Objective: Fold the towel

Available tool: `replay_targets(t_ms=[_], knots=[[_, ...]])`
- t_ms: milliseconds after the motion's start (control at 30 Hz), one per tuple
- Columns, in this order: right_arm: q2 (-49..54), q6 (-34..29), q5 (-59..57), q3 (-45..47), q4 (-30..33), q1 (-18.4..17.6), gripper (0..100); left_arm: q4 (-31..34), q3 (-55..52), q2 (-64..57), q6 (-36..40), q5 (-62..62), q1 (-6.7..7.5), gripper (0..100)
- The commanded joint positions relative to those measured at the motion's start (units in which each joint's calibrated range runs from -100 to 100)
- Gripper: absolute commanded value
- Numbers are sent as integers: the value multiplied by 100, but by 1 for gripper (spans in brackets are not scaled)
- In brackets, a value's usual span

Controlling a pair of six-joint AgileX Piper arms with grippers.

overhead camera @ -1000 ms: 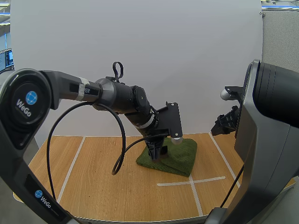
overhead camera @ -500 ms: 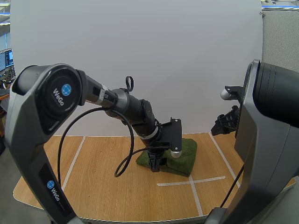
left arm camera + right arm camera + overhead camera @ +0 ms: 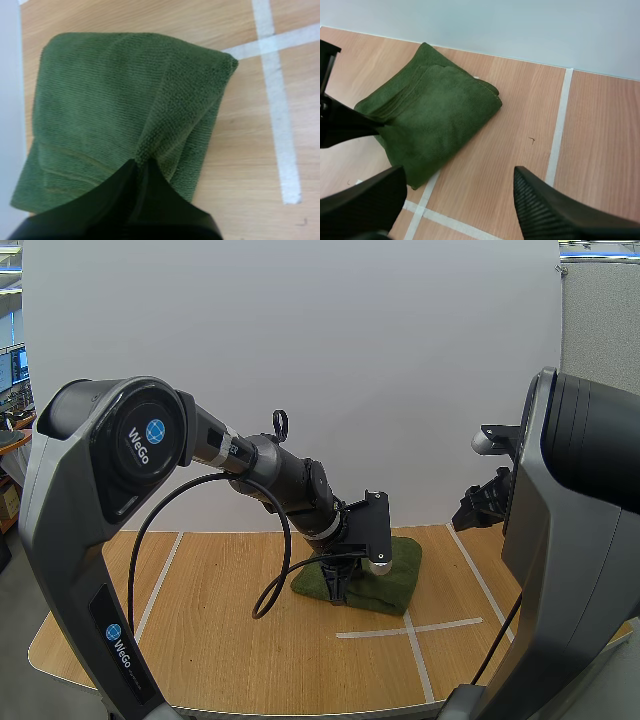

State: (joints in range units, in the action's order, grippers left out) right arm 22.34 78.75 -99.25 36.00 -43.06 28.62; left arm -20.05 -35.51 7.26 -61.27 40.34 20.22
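**Left gripper** [image 3: 142,165]: closed on the towel [image 3: 100,100]. In the left wrist view its two black fingers lie together as one dark wedge. The tips pinch a raised ridge of green cloth between them. That ridge runs from the tips out to the towel's corner nearest the white tape lines [image 3: 277,100]. In the high view this gripper [image 3: 337,585] points down onto the towel's left edge, with the arm reaching in from the left. The right wrist view shows the same gripper [image 3: 350,127] at the towel's edge, beside the stacked layers.

**Right gripper** [image 3: 456,172]: open, holding nothing. Its fingers [image 3: 540,210] stand well apart in the right wrist view, and one shows its ribbed inner face. It hangs above the bench [image 3: 520,100], beside the towel's near corner and clear of the cloth.

**Towel**: dark green, folded into a thick pad with several layered edges showing along one side. It lies flat toward the back of the bench, right of centre in the high view. One corner sits at the tape lines (touching or just short of them; I cannot tell which).

**Bench**: light wood grain, marked with white tape lines that cross just in front of the towel.
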Motion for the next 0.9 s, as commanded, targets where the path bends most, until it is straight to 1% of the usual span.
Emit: replay_targets(t_ms=[0,67,167,333,467,600,733,867], knots=[[61,-14,-75,10,54,28,100,501,-14,-319,1,-503,3,0],[61,-14,-75,10,54,28,100,664,3,-451,1,-522,3,0],[61,-14,-75,10,54,28,100,853,87,-675,36,-522,-38,0],[61,-14,-75,10,157,28,100,1151,211,-988,36,-504,-182,0],[61,-14,-75,40,256,28,100,1186,239,-1075,36,-398,-340,0],[61,-14,-75,254,261,28,100,1106,239,-888,36,40,-510,0],[61,-14,-75,448,261,28,100,1111,239,-537,36,300,-590,0],[113,-14,-75,461,261,28,100,1098,239,-263,36,-113,-632,0]])
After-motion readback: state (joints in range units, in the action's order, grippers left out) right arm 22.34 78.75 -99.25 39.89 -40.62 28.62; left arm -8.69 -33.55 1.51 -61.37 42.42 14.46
